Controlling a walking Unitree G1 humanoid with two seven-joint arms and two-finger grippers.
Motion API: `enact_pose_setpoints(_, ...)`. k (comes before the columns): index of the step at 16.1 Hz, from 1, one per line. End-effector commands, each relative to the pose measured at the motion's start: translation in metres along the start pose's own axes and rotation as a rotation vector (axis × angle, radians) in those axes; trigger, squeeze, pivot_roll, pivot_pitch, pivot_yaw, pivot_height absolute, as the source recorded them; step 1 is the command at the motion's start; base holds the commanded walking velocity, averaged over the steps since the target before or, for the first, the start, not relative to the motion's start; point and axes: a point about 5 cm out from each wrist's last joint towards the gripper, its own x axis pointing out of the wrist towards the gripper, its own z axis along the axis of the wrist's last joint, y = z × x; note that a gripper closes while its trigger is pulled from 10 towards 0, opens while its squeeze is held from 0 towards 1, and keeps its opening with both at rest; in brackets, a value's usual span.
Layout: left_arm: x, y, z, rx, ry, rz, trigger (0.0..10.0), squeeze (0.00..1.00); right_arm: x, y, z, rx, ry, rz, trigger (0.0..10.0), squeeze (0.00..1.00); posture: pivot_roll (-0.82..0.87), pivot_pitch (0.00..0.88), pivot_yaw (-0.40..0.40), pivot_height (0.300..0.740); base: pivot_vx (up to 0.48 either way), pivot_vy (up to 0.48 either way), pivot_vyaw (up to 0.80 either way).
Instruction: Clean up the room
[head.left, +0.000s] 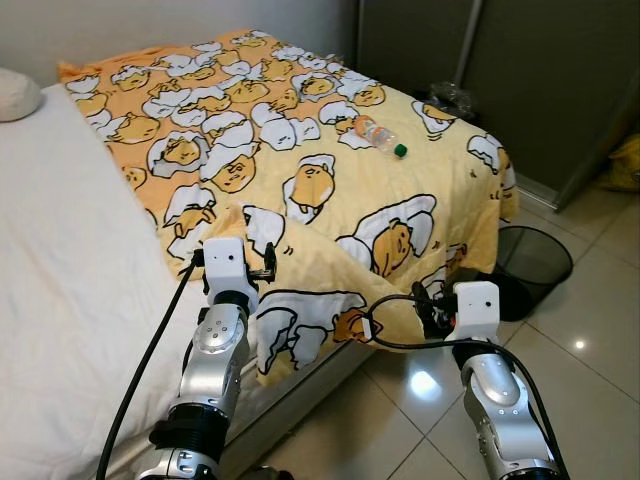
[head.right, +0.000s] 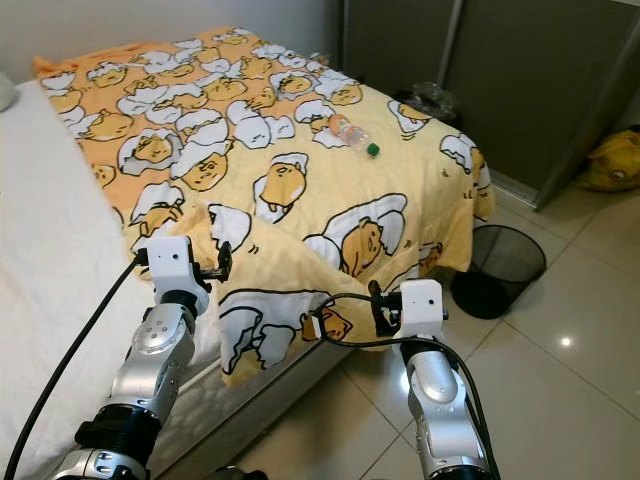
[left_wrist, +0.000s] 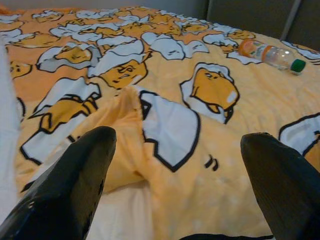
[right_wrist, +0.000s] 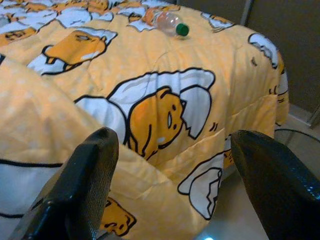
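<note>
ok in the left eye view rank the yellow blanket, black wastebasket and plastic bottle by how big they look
1. yellow blanket, by far the largest
2. black wastebasket
3. plastic bottle, smallest, though it lies farther from the camera

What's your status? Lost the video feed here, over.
Left gripper and right gripper open, at the blanket's near edge, holding nothing. Plastic bottle lying on blanket. Black bin on floor beside bed.

**What the views cut off or hide**

The pillow (head.left: 17, 95) is clipped by the left edge. The blanket (head.left: 300, 180) hides the bed's foot and part of the bin (head.left: 530, 262). A yellow bag (head.left: 622, 165), possibly, is cut off at right. The bottle (head.left: 378, 135) label is too small to read.
</note>
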Motion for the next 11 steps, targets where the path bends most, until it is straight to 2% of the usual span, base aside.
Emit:
enact_pose_setpoints(1, -0.002, 0.003, 0.000, 0.024, -0.006, -0.004, 10.0, 0.00, 0.003, 0.001, 0.004, 0.014, -0.017, 0.003, 10.0, 0.00, -0.13, 0.000, 0.056, 0.740, 0.000, 0.000, 0.00)
enact_pose_setpoints(3, -0.002, 0.005, 0.000, 0.025, -0.011, 0.001, 10.0, 0.00, 0.004, -0.005, 0.005, 0.024, -0.019, -0.024, 10.0, 0.00, -0.14, 0.000, 0.059, 0.740, 0.000, 0.000, 0.00)
enact_pose_setpoints(9, -0.003, -0.001, -0.002, 0.036, -0.003, -0.016, 10.0, 0.00, 0.006, -0.003, 0.006, 0.009, -0.027, -0.012, 10.0, 0.00, -0.15, 0.000, 0.063, 0.740, 0.000, 0.000, 0.00)
enact_pose_setpoints(10, -0.003, -0.002, -0.004, 0.046, 0.008, -0.020, 10.0, 0.00, 0.006, -0.004, 0.006, 0.010, -0.027, -0.011, 10.0, 0.00, -0.15, 0.000, 0.063, 0.740, 0.000, 0.000, 0.00)
enact_pose_setpoints(11, 0.001, -0.006, -0.013, 0.091, 0.062, -0.047, 10.0, 0.00, 0.002, -0.004, 0.005, 0.010, -0.023, -0.003, 10.0, 0.00, -0.15, 0.000, 0.052, 0.740, 0.000, 0.000, 0.00)
